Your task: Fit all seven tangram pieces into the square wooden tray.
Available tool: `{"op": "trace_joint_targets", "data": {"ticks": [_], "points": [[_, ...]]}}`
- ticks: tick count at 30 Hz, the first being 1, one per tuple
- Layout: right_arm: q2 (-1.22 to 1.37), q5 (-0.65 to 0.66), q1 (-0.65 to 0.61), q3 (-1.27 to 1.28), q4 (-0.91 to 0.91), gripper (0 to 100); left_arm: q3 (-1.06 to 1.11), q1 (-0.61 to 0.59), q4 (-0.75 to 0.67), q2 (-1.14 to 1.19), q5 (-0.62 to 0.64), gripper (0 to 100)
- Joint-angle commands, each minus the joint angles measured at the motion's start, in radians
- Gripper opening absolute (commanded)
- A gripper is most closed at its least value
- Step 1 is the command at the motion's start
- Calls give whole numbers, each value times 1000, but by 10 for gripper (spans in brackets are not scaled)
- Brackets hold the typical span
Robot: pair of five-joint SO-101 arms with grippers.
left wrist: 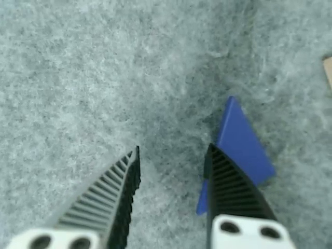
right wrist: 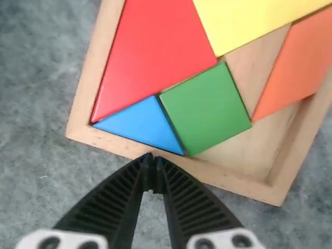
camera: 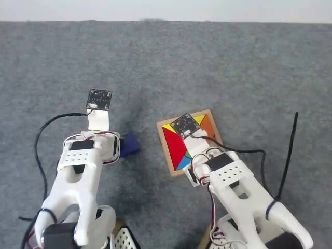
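Currently, the right gripper (right wrist: 153,158) is hanging with its jaws pressed together, holding nothing, at the near rim of the wooden tray (right wrist: 233,179). Inside, the light blue triangle (right wrist: 140,124) and green square (right wrist: 205,106) are lying nearest, with the red triangle (right wrist: 155,57), orange piece (right wrist: 295,67) and yellow piece (right wrist: 249,21) beyond. To the left, the left gripper (left wrist: 173,150) is standing half open over the carpet (left wrist: 78,78), with the dark blue triangle (left wrist: 241,140) lying just right of it, outside the tray.

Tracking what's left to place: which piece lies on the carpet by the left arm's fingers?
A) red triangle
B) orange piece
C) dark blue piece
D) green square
C: the dark blue piece lies on the carpet beside one finger of the open left gripper, outside the wooden tray.
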Motion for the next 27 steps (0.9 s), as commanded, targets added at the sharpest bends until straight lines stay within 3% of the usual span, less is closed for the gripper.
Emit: {"op": "trace_joint_targets", "data": {"ticks": [1,10,17,21,27], "points": [[-24,11,18,-68,-8,6,-1,5,-23,-37,5,196],[-369,18,286,-63,199,6,-27,3,14,-46,5,196],[-472,153,552,81,226,6,-355,31,408,-37,-69,212],[-395,213,684,107,217,6,-449,140,582,-37,-150,251],[-213,219,728,115,101,6,-317,230,486,-35,-150,250]]}}
